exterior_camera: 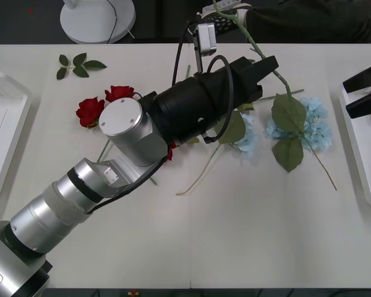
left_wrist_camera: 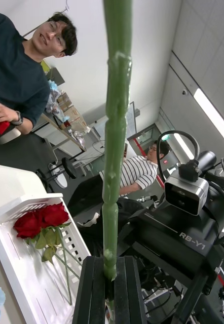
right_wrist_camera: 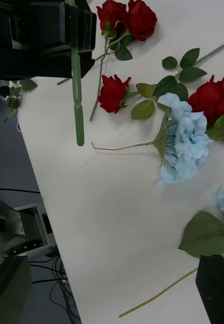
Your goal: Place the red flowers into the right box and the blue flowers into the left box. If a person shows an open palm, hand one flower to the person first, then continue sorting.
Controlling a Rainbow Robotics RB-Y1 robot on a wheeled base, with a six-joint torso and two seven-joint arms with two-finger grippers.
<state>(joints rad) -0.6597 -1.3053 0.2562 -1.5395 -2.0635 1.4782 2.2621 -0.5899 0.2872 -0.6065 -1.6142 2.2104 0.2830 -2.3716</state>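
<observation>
Clearly early on: the left end effector (exterior_camera: 269,65) is clenched on a green stem (left_wrist_camera: 114,152) raised toward the person (exterior_camera: 309,21), the right end effector (exterior_camera: 366,93) spread idle over the right box (exterior_camera: 358,167) holding two red flowers (left_wrist_camera: 41,220), with other red flowers (exterior_camera: 102,105) and blue flowers (exterior_camera: 309,127) on the tabletop (exterior_camera: 235,235).

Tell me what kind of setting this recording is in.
Probably a robotics lab or workshop: a white table strewn with artificial flowers, the robot's own body marked RB-Y1, fluorescent ceiling lights and cluttered desks behind.
</observation>
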